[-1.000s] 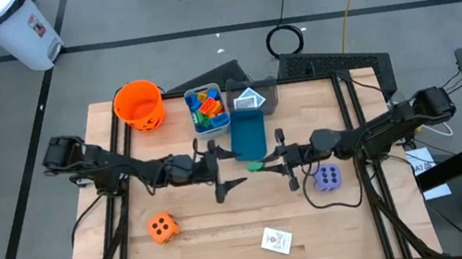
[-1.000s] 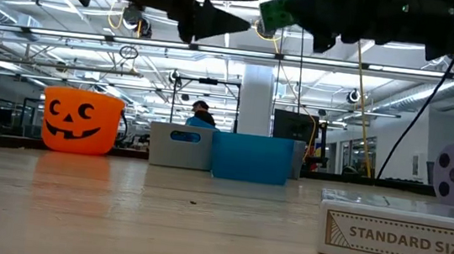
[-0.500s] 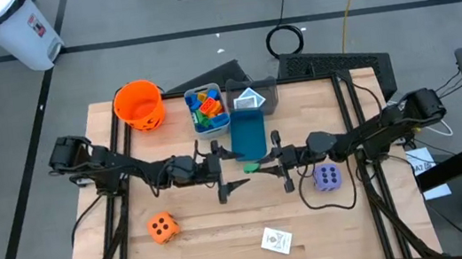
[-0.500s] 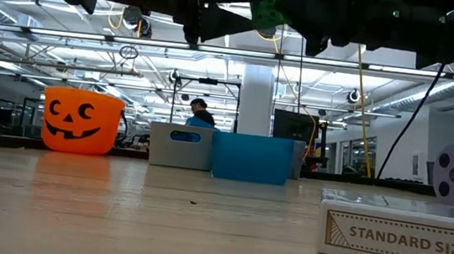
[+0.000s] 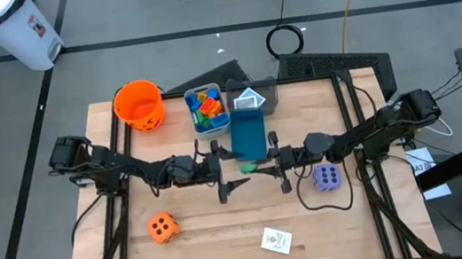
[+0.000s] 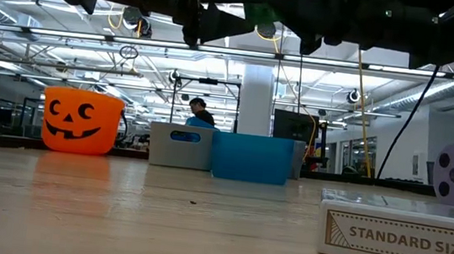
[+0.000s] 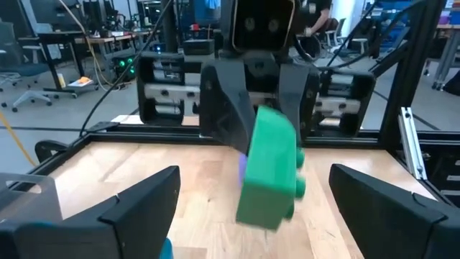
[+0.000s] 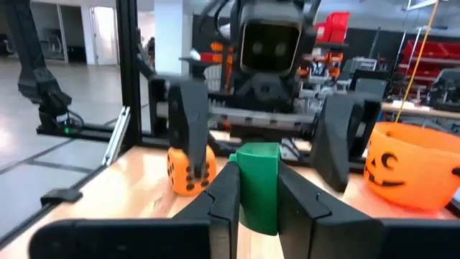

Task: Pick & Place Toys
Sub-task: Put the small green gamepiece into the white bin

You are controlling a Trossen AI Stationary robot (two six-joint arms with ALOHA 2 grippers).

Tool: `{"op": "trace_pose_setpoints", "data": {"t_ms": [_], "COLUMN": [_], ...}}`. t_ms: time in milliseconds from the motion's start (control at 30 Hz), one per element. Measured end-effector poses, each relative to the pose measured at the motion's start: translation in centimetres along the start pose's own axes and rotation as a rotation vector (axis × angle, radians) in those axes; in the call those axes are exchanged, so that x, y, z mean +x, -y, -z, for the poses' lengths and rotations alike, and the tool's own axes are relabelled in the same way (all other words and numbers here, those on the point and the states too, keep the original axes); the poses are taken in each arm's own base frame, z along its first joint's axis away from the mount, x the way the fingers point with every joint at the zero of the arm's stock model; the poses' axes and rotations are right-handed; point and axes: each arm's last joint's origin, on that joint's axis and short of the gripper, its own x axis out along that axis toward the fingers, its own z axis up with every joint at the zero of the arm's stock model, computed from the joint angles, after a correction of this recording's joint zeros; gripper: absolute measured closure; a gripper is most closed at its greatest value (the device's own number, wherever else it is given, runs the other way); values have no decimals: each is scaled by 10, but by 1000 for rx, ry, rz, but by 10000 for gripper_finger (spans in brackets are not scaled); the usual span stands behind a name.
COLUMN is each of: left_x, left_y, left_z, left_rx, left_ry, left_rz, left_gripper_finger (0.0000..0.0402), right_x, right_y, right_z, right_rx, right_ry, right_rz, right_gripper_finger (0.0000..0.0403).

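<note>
A green block (image 5: 251, 166) is held pinched in the right tool (image 5: 258, 165) above mid-desk (image 5: 209, 231), facing the left tool (image 5: 235, 171), which is spread wide. For a clean handover, the block should be centred between the left fingers (image 7: 140, 208) before release.

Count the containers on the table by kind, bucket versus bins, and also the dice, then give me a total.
Orange pumpkin bucket: 1
Bins: 3, the grey bin of blocks, the blue bin, the dark bin with a card
Dice: 2, the orange die, the purple die
Total: 6
</note>
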Motion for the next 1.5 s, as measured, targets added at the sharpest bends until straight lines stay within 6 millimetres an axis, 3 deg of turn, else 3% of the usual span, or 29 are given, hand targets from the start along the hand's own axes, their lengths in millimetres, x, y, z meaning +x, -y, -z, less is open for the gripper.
{"op": "trace_pose_setpoints", "data": {"t_ms": [133,433,600,767,933,1200,1500], "left_x": [0,0,0,0,0,-6,-42], "left_y": [0,1,2,1,1,0,-25], "left_z": [0,-1,-1,-1,-2,-11,-50], "left_rx": [5,-1,13,3,-16,-28,-9], "left_ry": [-5,4,13,13,23,26,-11], "left_rz": [1,51,59,52,47,24,-375], "left_gripper_finger": [75,227,289,291,274,303,303], "right_x": [1,1,1,1,-5,-24,-34], "right_y": [0,0,0,1,3,6,7], "right_z": [-1,-1,0,1,-1,-22,-31], "right_rx": [-2,-5,-1,5,-20,-15,44], "right_ry": [2,2,-1,-18,-94,-158,-176], "right_rz": [1,1,-5,41,92,152,153], "right_gripper_finger": [353,353,352,327,238,115,81]}}
